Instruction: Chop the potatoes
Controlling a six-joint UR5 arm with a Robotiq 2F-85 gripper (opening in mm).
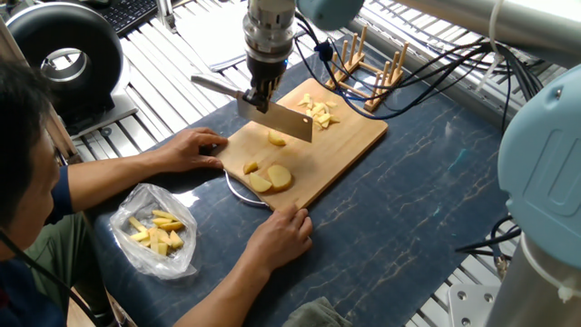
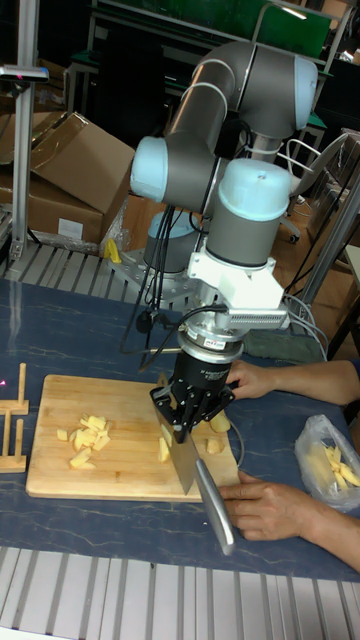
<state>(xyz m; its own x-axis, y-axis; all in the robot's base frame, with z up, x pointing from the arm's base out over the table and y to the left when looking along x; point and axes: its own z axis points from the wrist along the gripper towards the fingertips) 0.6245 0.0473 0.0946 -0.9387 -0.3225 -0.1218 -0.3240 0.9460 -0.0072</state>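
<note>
Fixed view: my gripper point(image 1: 264, 88) is clenched on the cleaver point(image 1: 283, 120), its blade hanging just above the board point(image 1: 349, 136) over a small potato piece point(image 1: 277, 138). More potatoes lie on the board: two slices point(image 1: 272, 179) near the front edge and a heap of cut bits point(image 1: 318, 111) at the far end. A person's hands point(image 1: 192, 147) pin the board at its near corners. The risk I see: the blade comes down close to those fingers, and a rounded piece could roll or squirt sideways under the edge. The slices lie flat, their long axis running roughly along the board's length

Tall fixed view: the gripper point(image 2: 190, 420) grips the cleaver point(image 2: 186, 462) at the handle's root, blade edge down, handle reaching toward the camera. A potato piece point(image 2: 164, 448) sits just beside the blade; cut bits point(image 2: 88, 438) lie left. One hand point(image 2: 268, 507) rests near the handle, so a swing there could strike it
</note>
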